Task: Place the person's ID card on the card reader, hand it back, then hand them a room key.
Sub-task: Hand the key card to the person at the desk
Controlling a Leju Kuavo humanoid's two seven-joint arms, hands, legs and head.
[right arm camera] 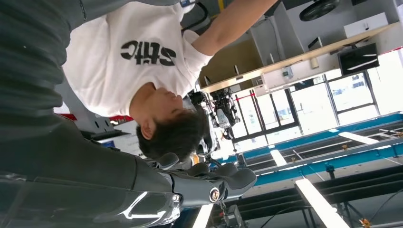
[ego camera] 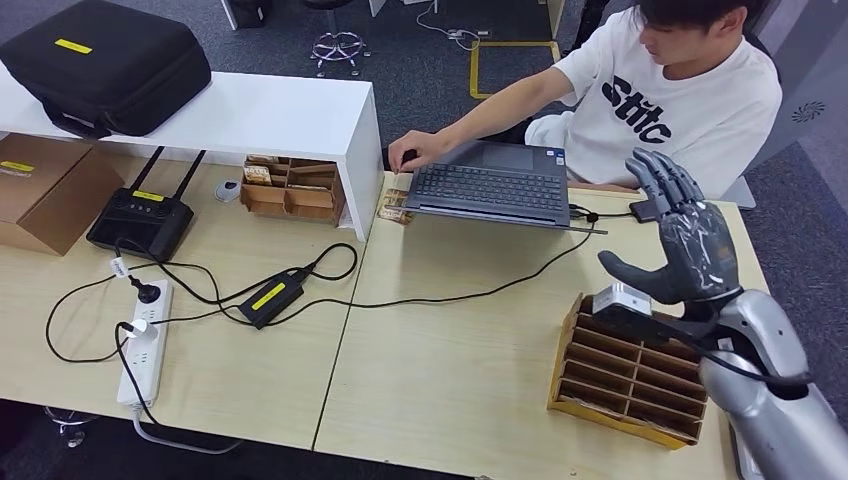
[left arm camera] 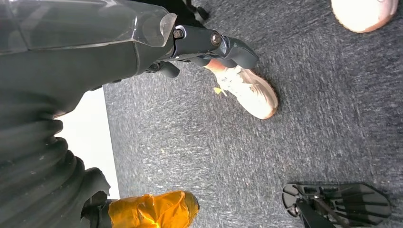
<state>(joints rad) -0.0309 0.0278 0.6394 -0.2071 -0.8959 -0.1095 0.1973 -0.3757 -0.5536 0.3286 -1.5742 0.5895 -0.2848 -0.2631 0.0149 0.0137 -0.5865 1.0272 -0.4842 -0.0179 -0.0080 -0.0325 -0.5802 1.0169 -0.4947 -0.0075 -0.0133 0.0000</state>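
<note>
Right hand (ego camera: 688, 240) raised above the surface (ego camera: 450, 370), fingers spread wide, holding nothing, over a wooden slotted organizer (ego camera: 625, 375). Across the surface, a person (ego camera: 670, 95) reaches past a laptop (ego camera: 495, 185) to the cards beside it. ID card location cannot be told.

A small black card reader (ego camera: 645, 210) lies flat on the table's far right, just right of the laptop, its cable running toward the laptop
</note>
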